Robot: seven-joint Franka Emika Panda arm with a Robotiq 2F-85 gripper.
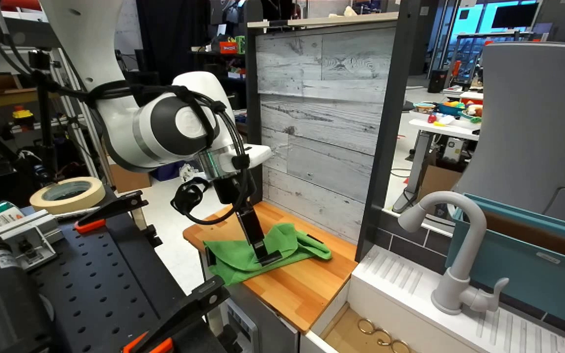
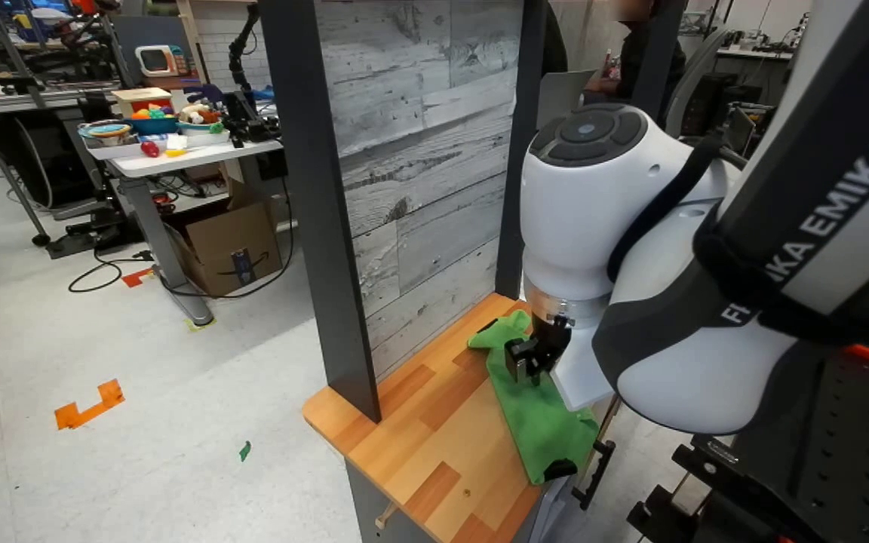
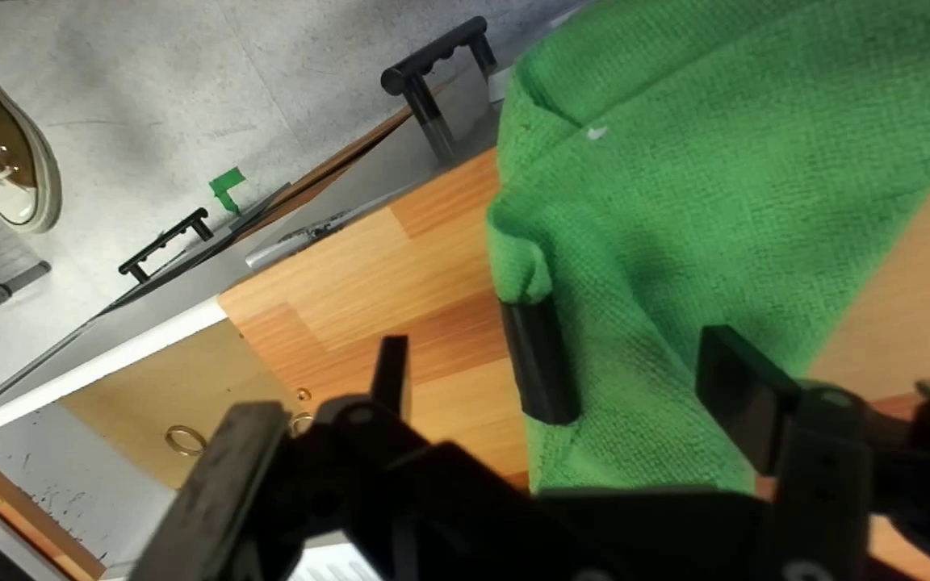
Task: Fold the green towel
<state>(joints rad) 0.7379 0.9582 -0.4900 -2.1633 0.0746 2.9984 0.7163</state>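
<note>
The green towel (image 1: 285, 240) lies rumpled and partly folded over itself on the small wooden tabletop (image 1: 302, 289). It also shows in an exterior view (image 2: 544, 426), with black patches at its ends. In the wrist view the towel (image 3: 723, 202) has a black band (image 3: 542, 363) along its near edge. My gripper (image 3: 566, 367) is open, its fingers apart on either side of that banded part, and it does not pinch the cloth. In both exterior views the gripper (image 1: 264, 252) (image 2: 534, 362) is low over the towel; whether the fingertips touch the cloth or table, I cannot tell.
A grey wood-plank panel (image 1: 326, 113) stands along the tabletop's back edge. A white sink with a grey faucet (image 1: 464, 250) adjoins the tabletop; gold rings (image 1: 380, 333) lie in its basin. A black perforated table (image 1: 91, 279) with a tape roll (image 1: 69, 195) stands opposite.
</note>
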